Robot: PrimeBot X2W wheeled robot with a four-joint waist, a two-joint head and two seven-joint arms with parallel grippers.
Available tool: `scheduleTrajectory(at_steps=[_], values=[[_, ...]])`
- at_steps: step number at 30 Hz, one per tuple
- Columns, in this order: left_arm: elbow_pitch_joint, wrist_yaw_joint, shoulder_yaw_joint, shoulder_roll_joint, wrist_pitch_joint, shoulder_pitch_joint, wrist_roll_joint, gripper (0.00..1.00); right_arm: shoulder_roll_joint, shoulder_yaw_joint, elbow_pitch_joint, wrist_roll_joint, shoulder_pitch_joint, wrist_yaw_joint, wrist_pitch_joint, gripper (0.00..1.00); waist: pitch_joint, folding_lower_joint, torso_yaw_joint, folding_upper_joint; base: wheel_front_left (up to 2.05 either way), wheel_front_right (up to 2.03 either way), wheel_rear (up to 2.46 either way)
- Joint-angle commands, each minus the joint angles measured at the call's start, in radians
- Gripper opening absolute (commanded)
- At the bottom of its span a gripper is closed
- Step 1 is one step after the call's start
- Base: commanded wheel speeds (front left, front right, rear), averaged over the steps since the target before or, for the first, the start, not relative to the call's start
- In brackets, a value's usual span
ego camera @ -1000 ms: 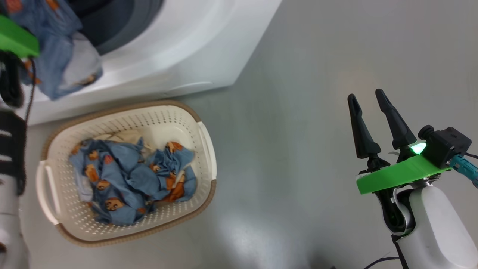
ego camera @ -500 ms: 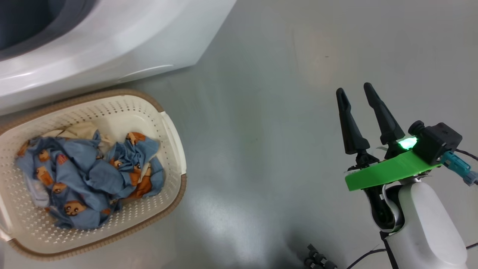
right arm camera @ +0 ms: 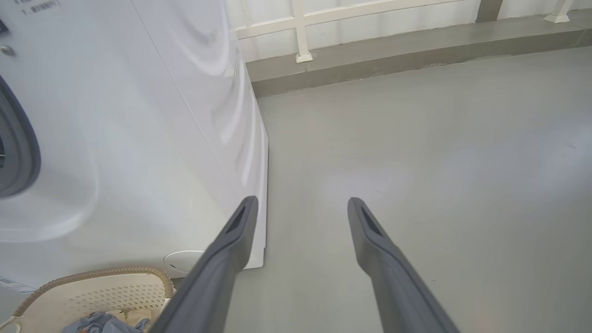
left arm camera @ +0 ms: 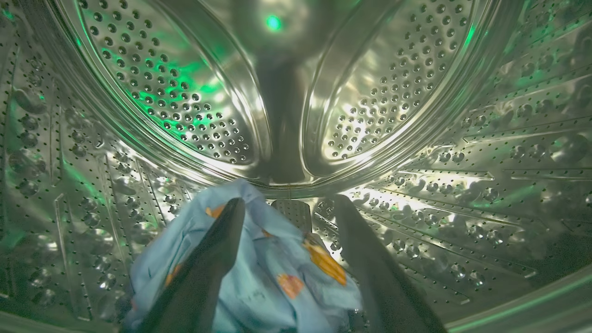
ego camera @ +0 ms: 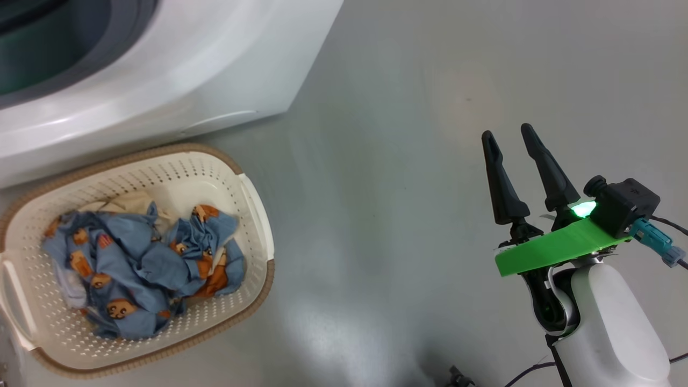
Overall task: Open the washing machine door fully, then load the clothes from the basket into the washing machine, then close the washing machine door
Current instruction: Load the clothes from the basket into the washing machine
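Item 1. Big white front-loading washing machine (ego camera: 161, 70): at 11 o'clock in the head view. Its dark opening is edged by a grey rubber ring (ego camera: 123, 32).

Item 2. Perforated steel drum (left arm camera: 416, 92): seen from inside in the left wrist view, lit with green reflections.

Item 3. Left gripper (left arm camera: 289, 201): inside the drum. The two long dark fingers are spread well apart and pinch nothing.

Item 4. Soft light-blue garment with small orange figures (left arm camera: 277, 273): on the drum floor at 6 o'clock in the left wrist view. It lies between and under the fingers and is partly covered by the finger at 7 o'clock.

Item 5. Small cream-white perforated plastic basket with a brown woven-look rim (ego camera: 252, 215): on the floor at 8 o'clock in the head view, just in front of the washing machine.

Item 6. Remaining light-blue printed clothes (ego camera: 140, 258): a crumpled heap inside the basket.

Item 7. Right gripper (ego camera: 507, 131): at 4 o'clock in the head view, well apart from the basket. The fingers are parted, point toward 12 o'clock and hold nothing, with bare floor between them.

Item 8. Smooth grey floor (right arm camera: 416, 162): runs to a white railing (right arm camera: 300, 27) at 12 o'clock in the right wrist view.
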Motion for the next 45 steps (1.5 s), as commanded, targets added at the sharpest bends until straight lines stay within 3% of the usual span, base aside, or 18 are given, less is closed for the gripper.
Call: scheduleTrajectory(at_steps=[1,7,30,45], values=[[-0.011,-0.004,0.003,0.034,-0.005,0.014,0.004,1.0,-0.006,0.018,-0.014,-0.011,0.004,0.002,-0.005,1.0,-0.03,-0.0001,0.012,0.0,0.0,0.0,0.0],[-0.024,-0.011,0.007,0.018,-0.005,0.072,0.0,1.0,-0.015,0.021,-0.006,-0.008,0.001,0.002,-0.005,1.0,-0.084,-0.0001,0.031,0.0,0.0,0.0,0.0],[-0.385,-0.02,0.032,-0.093,-0.005,0.635,-0.029,1.0,-0.068,0.013,0.034,-0.001,0.06,0.002,-0.005,1.0,-0.371,-0.0001,0.185,0.0,0.0,0.0,0.0],[-0.624,-0.013,0.088,-0.157,-0.005,0.924,0.007,1.0,-0.084,0.001,0.04,-0.002,0.111,0.002,-0.005,1.0,-0.467,-0.0001,0.236,0.0,0.0,0.0,0.0]])
